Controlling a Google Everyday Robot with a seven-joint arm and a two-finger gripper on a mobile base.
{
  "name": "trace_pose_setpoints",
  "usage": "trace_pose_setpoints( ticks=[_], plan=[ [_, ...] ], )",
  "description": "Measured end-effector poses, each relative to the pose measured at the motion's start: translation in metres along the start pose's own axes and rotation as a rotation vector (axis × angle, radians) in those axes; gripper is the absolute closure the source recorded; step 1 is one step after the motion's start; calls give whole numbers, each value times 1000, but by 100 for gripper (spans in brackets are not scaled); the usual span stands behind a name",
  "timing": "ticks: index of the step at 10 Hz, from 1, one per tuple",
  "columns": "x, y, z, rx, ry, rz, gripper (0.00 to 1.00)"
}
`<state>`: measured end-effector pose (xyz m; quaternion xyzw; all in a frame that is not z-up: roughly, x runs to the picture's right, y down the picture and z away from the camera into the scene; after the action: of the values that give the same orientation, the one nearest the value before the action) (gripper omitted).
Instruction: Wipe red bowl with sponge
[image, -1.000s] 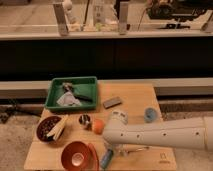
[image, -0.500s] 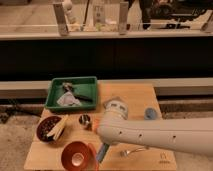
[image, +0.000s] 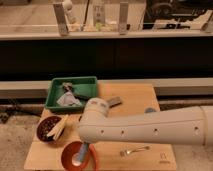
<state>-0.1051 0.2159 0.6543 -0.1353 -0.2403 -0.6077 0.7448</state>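
Note:
The red bowl (image: 75, 156) sits at the front left of the wooden table (image: 135, 95), showing its pale centre. My white arm reaches in from the right and bends down over the bowl. My gripper (image: 83, 150) comes out from under the arm and hangs well above the bowl. A bluish piece at its tip, the sponge (image: 81, 155), is held in the air above the bowl. The arm hides most of the gripper.
A dark maroon bowl with pale sticks (image: 51, 129) stands left of the red bowl. A green tray (image: 54, 95) with scraps is at the back left. A grey block (image: 114, 101), a light-blue cup (image: 150, 110) and a fork (image: 134, 149) lie nearby.
The arm has swung left and forward over the table. The sponge is gone from its spot right of the red bowl, and the gripper's tip is now above the bowl.

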Motion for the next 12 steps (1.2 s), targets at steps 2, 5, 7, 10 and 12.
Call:
trace_pose_setpoints(
  ticks=[2, 5, 7, 10, 12],
  plan=[
    [-9, -26, 16, 4, 8, -65, 67],
    [-16, -31, 53, -3, 33, -114, 67],
    [-13, -21, 63, -8, 44, -110, 67],
    [0, 0, 57, -13, 64, -73, 67],
    [12, 0, 59, -17, 66, -64, 67]
  ],
)
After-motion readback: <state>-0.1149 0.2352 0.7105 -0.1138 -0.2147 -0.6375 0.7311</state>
